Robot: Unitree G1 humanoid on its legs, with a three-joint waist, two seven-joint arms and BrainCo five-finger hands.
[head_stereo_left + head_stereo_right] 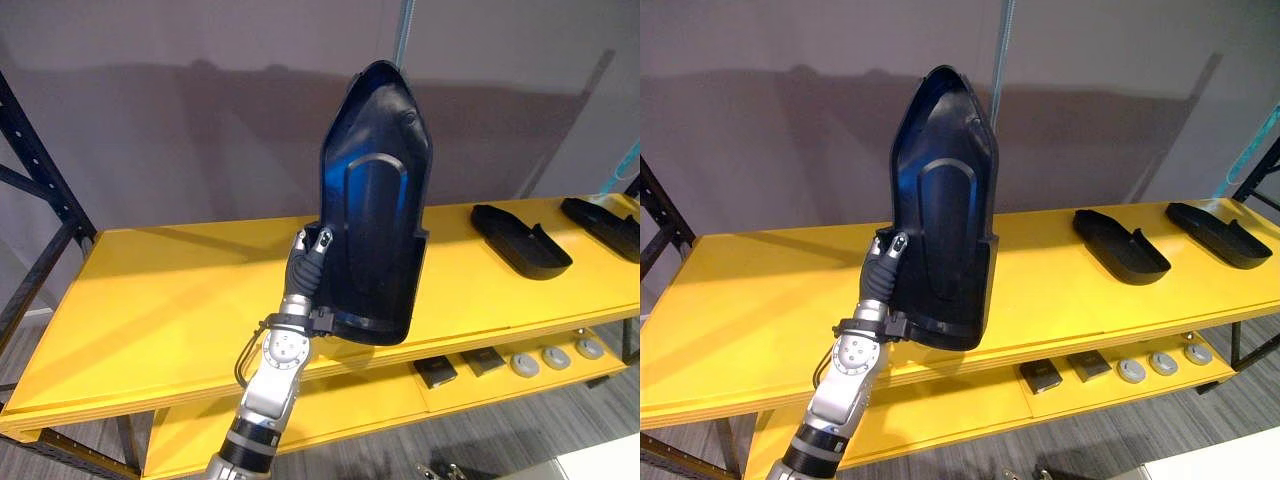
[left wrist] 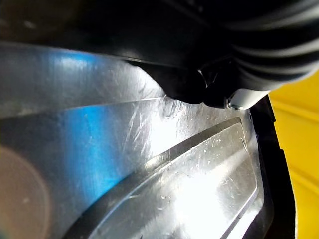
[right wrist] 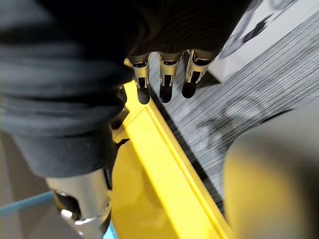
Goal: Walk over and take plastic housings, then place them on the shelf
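A large black plastic housing [image 1: 375,200] stands upright, held just above the front part of the yellow shelf board [image 1: 170,300]. My left hand [image 1: 305,265] is shut on its lower left edge, with the fingers curled round the rim. In the left wrist view the housing's glossy inner face [image 2: 174,189] lies right behind the hand. Two more black housings [image 1: 520,240] [image 1: 605,222] lie flat on the board at the right. In the right wrist view my right hand [image 3: 167,79] hangs with straight fingers beside the yellow shelf edge [image 3: 164,169], holding nothing.
A lower yellow shelf carries small black boxes [image 1: 435,371] and grey round discs [image 1: 556,357]. A dark metal upright [image 1: 40,180] frames the shelf at the left. A grey wall stands close behind. The board's left half is bare.
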